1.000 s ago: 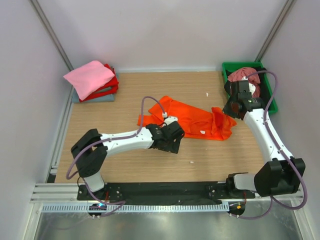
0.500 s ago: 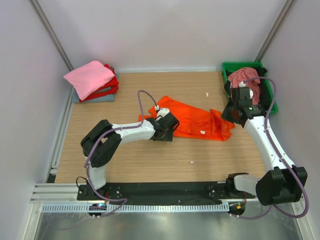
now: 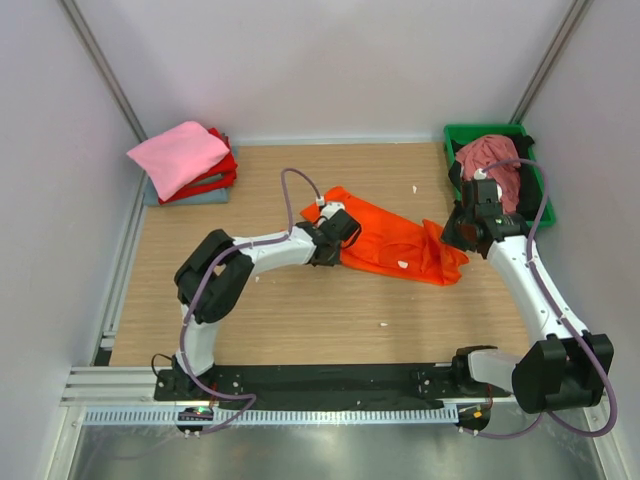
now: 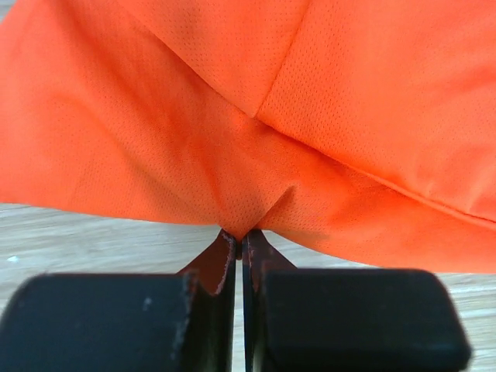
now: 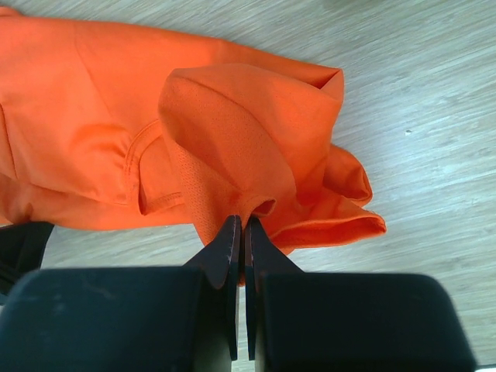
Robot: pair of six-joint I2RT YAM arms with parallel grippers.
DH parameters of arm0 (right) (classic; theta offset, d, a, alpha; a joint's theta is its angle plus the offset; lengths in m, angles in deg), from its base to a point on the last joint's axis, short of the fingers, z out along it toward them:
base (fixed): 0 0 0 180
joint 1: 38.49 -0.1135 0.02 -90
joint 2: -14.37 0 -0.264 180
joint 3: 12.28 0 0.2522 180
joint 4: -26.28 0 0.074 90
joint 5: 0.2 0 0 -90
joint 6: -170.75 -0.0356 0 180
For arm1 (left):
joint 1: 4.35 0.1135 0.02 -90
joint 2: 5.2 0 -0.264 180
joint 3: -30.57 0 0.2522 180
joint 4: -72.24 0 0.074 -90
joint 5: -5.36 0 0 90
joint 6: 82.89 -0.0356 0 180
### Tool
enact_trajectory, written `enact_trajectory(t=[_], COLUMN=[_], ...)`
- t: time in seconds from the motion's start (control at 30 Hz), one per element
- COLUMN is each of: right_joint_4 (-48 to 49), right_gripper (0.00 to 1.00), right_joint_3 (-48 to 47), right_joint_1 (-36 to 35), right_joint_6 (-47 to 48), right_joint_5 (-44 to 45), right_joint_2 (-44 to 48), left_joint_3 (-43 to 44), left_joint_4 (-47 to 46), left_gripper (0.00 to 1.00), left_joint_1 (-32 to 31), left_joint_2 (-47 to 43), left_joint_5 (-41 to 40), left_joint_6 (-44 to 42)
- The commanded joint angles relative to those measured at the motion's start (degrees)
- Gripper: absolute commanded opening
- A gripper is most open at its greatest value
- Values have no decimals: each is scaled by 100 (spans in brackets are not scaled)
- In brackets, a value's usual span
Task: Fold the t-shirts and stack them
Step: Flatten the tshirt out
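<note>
Wooden table point(image 3: 300, 320) enclosed by pale walls, seen from above, with two arms mounted at its near edge.

Hidden parts: in the overhead view each wrist covers its own fingertips. The right arm and its cable cross the green tray point(image 3: 460, 132) at the far right corner, so the tray's contents are only partly legible. Both wrist views crop the orange cloth at the frame edges.

Count: one orange t-shirt point(image 3: 390, 235) lies crumpled mid-table. One stack at the far left corner holds several folded garments: a pink t-shirt point(image 3: 178, 155) on top, red, grey and red layers beneath it, and a grey-blue t-shirt point(image 3: 195, 197) at the bottom, the lower ones showing edges only. One dusty rose t-shirt point(image 3: 487, 155) is heaped in the tray.

The left gripper point(image 4: 239, 236) is pinched tight on a fold at the orange shirt's left end. The right gripper point(image 5: 240, 225) is clamped on a bunched fold at its right end.

Change: a second ago the left gripper stood wide apart at the shirt's near edge. It has since moved to the left end and closed, and the shirt's left flap has drawn inward. The right gripper's pinch is unchanged.
</note>
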Motion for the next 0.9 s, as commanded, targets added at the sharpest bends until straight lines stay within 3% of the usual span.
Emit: enact_trajectory(t=[0.0,0.2,0.3,0.33,0.37,0.4,0.43,0.47,0.5,0.53,0.6,0.63,0.67,0.73,0.87], right_joint_4=[229,229,185,159,132,123,54,27,1,-104,-158,-140,-114,-140,-158], right_gripper=[1,1,1,1,1,1,1,1,1,1,1,1,1,1,1], right_joint_3=[23,-56,-135,-144,-153,-162,-171,-188,-206,-223,-197,-154,-75,-57,-65], right_joint_1=[9,10,10,9,9,18,10,9,18,27,18,27,18,27,18], right_joint_6=[114,71,62,62,53,53,36,35,35,44,70,71,62,35,-8], right_joint_5=[-99,-160,-143,-152,-134,-126,-117,-117,-134,-160,-117,-91,-82,-116,-310], right_joint_2=[127,224,198,172,180,163,163,163,163,180,303,347,425,435,409], left_joint_3=[453,1972,3649,4872,5563,6301,7579,8061,8353,8252,7263,5770,5076,3749,2952], left_joint_4=[864,1842,2464,2703,2940,3439,3644,3811,4083,4164,3729,3351,2616,2250,2336], left_gripper=[0,0,0,0,2,7,16,41,55,69,71,72,76,79,82], left_joint_1=[8,8,17,26,87,131,184,306,368,438,553,553,545,544,544], left_joint_2=[-369,-671,127,904,1321,1864,2322,3101,3309,3372,2769,2349,1622,1020,80], left_joint_5=[-374,-543,-314,-314,-114,-42,-7,46,264,336,442,451,477,364,100], left_joint_6=[-290,-1028,-1599,-1757,-2063,-2214,-2294,-2321,-2243,-2103,-1672,-1601,-1496,-1364,-1188])
